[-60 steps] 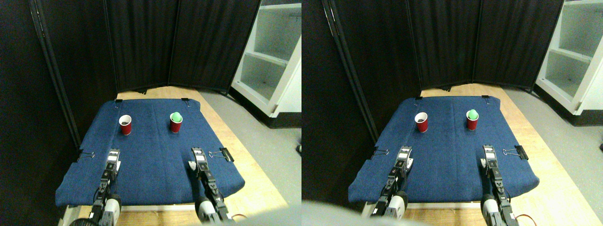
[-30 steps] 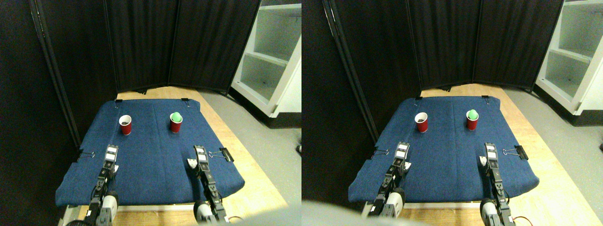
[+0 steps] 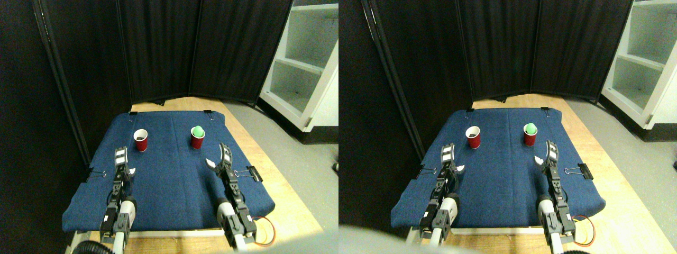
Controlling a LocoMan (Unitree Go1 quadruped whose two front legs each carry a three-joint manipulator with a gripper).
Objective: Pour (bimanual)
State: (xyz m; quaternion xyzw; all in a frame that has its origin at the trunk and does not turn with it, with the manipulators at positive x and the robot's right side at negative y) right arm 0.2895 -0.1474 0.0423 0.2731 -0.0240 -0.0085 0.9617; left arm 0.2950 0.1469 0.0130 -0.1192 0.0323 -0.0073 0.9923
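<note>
Two red cups stand on the blue cloth [image 3: 169, 180]. The left cup [image 3: 140, 141] has a white inside with something dark in it. A green ball [image 3: 197, 130] rests in the mouth of the right cup [image 3: 197, 139]. My left gripper [image 3: 126, 163] hovers just in front of and slightly left of the left cup, open and empty. To the front right of the right cup is my right gripper [image 3: 218, 158], also open and empty, with its white finger spread toward the cup. Neither gripper touches a cup.
The cloth is held to a wooden board [image 3: 280, 190] by binder clips [image 3: 248, 173] at its edges. A black folding screen [image 3: 158, 53] closes off the back and left. A white shelf unit [image 3: 304, 63] stands at the back right on grey floor.
Both arms have stretched forward and up, bringing the grippers from mid-cloth to close in front of the cups. The right gripper's jaws now stand wider apart. The cups have not moved.
</note>
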